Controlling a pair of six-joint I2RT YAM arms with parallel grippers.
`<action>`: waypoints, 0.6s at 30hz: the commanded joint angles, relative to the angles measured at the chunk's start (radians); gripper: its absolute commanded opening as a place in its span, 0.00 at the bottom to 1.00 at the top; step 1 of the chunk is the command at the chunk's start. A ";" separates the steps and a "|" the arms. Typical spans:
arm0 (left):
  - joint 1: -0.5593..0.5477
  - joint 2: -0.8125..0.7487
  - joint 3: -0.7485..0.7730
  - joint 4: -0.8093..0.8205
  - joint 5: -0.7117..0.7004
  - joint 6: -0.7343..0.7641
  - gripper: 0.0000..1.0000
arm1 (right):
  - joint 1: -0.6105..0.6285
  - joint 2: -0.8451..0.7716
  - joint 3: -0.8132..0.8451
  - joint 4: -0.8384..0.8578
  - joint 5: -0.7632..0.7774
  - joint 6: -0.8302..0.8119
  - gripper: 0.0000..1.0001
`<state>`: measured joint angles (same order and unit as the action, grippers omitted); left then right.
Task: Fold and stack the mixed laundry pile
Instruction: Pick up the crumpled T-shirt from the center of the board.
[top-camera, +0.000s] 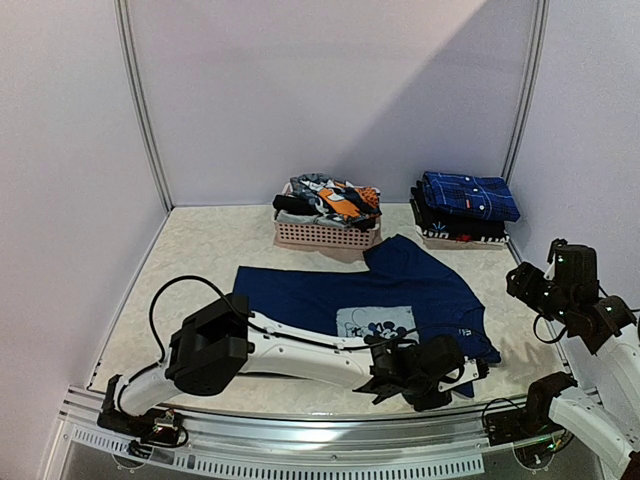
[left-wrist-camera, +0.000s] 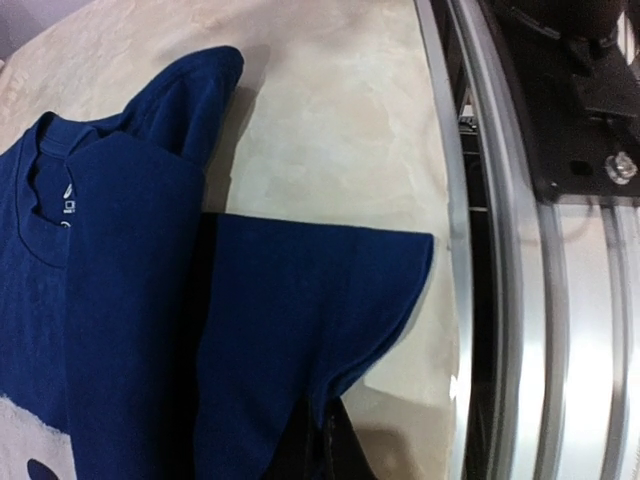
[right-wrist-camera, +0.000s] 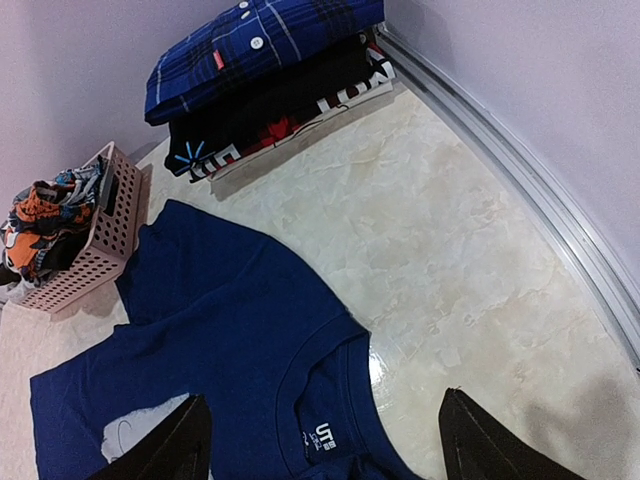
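The mixed laundry pile of soft, orange-blue-black patterned garments (top-camera: 335, 198) is heaped in a pale pink slatted plastic basket (top-camera: 325, 236) at the back of the pale marbled table (top-camera: 190, 260), beside a stack of folded garments topped by a blue plaid shirt (top-camera: 468, 195). One piece, a navy cotton T-shirt with a pale cartoon print (top-camera: 400, 290), is spread flat near the front edge, collar to the right. The step in hand is judged to be the first fold of this shirt. The left fingers (left-wrist-camera: 340, 455) are pressed together, and the near sleeve's edge appears to be pinched between them, since the cloth runs straight into the tips in the left wrist view. The right fingers (right-wrist-camera: 175, 445) are held wide apart above the collar, with nothing gripped and no contact with the fabric visible. The next move is judged to call for the pinched edge to be lifted and carried across the shirt's body, without the cloth being dragged out of shape.
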<state>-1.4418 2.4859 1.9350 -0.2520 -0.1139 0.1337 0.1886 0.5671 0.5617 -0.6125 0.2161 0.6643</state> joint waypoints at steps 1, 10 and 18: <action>-0.003 -0.094 -0.018 -0.018 0.029 -0.034 0.00 | -0.003 -0.028 -0.018 0.003 0.035 0.001 0.79; 0.048 -0.160 -0.042 -0.003 0.086 -0.099 0.00 | -0.004 -0.073 -0.028 0.005 0.058 0.011 0.79; 0.099 -0.183 -0.038 -0.006 0.080 -0.110 0.00 | -0.003 -0.069 -0.029 0.008 0.066 0.011 0.79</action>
<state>-1.3781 2.3478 1.9144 -0.2512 -0.0322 0.0341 0.1886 0.5026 0.5465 -0.6121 0.2573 0.6724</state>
